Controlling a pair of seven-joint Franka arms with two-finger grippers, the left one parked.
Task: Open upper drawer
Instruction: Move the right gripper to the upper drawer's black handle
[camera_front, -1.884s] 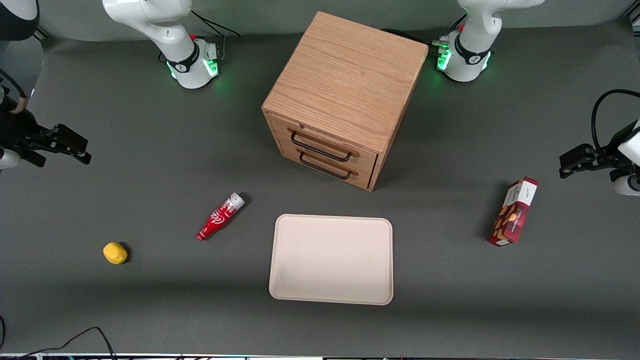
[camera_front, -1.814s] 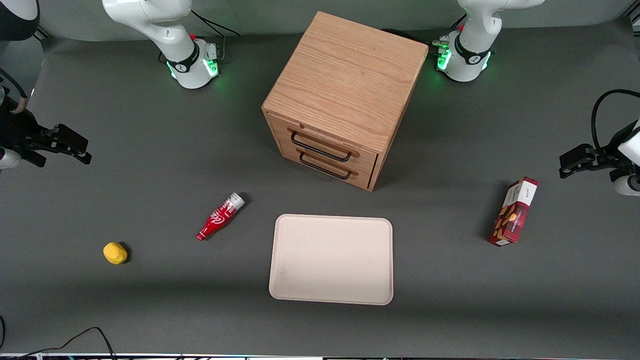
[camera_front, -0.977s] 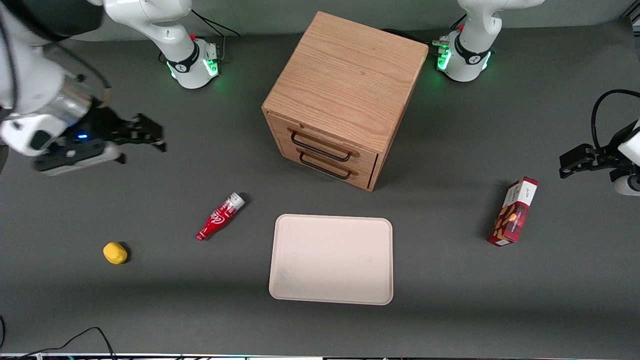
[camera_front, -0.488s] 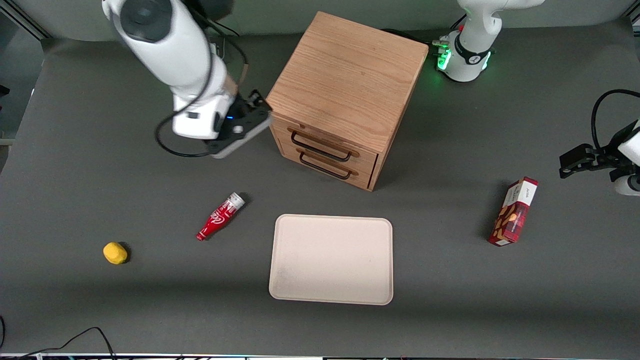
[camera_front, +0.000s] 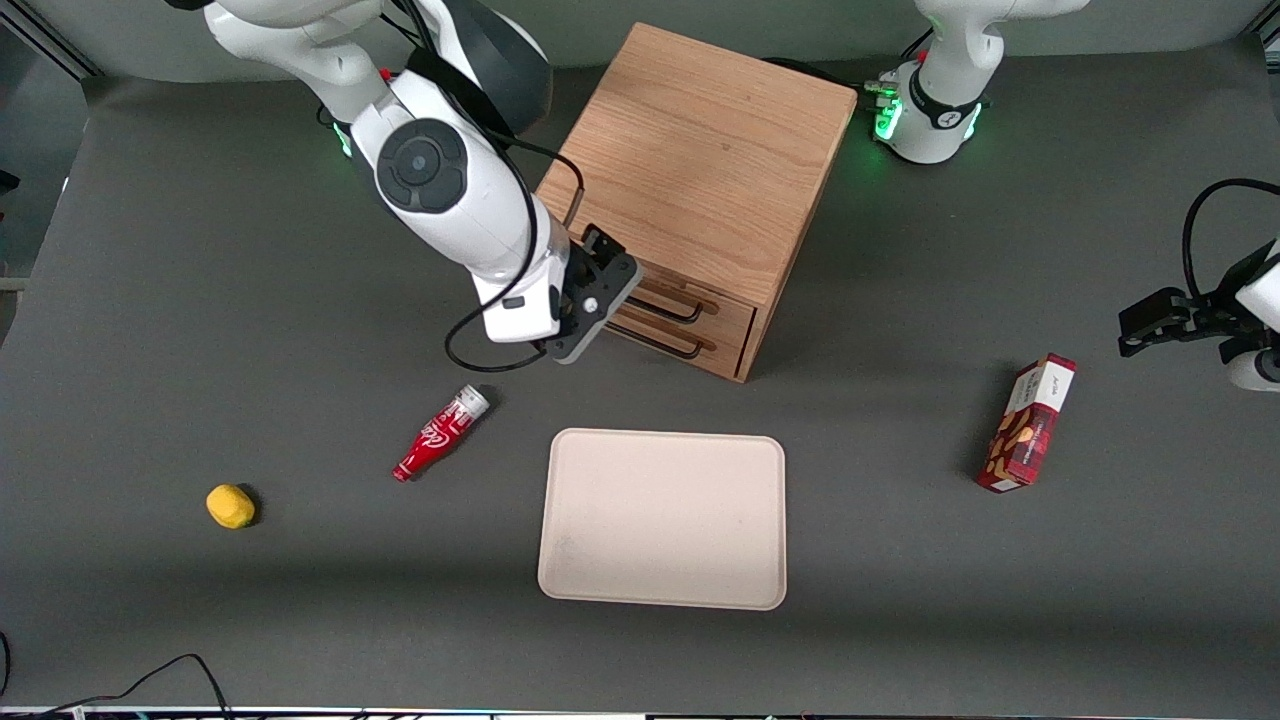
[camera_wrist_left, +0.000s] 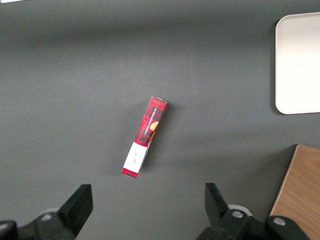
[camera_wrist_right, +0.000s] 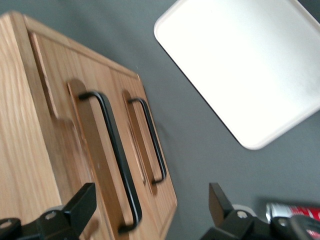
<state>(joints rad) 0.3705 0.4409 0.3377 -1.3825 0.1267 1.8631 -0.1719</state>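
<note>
the gray bench (camera_front: 200, 300) holds a wood cabinet (camera_front: 700, 150). my pincer (camera_front: 600, 285) hangs wide open, right in front of the upper drawer (camera_wrist_right: 75, 150). its black handle (camera_wrist_right: 116, 150) runs across between my fingers, not yet touched.

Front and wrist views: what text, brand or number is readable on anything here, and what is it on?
Red bottle: white script logo, Coca-Cola.
Red snack box: small print on its white end panel, too blurred to read.
Upper drawer, cabinet, tray, yellow object: no text.
Gripper, jaws open, in front of the drawers: no readable marking.
</note>
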